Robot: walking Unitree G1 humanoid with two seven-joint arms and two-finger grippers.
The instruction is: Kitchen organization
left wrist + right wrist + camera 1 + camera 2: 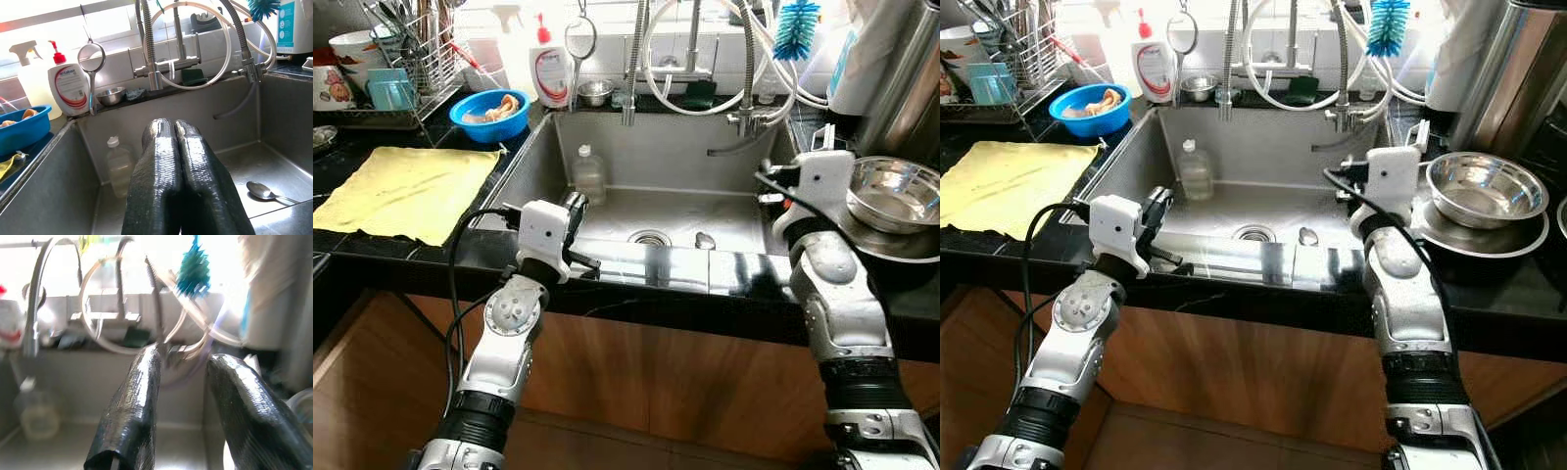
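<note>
You have both arms raised at the near edge of the sink (538, 166). Your left gripper (176, 147) sits over the sink's near-left corner with its fingers pressed together, holding nothing. Your right gripper (183, 382) is at the sink's right edge, fingers parted with a clear gap and empty; that wrist view is blurred, so the width is probably moderate. In the basin a spoon (704, 240) lies just right of the drain (650, 237), and a clear bottle (588, 174) stands at the far left. A steel bowl (896, 191) rests on the counter right of your right arm. A yellow cloth (406, 191) lies left, with a blue bowl (489, 116) beyond it.
</note>
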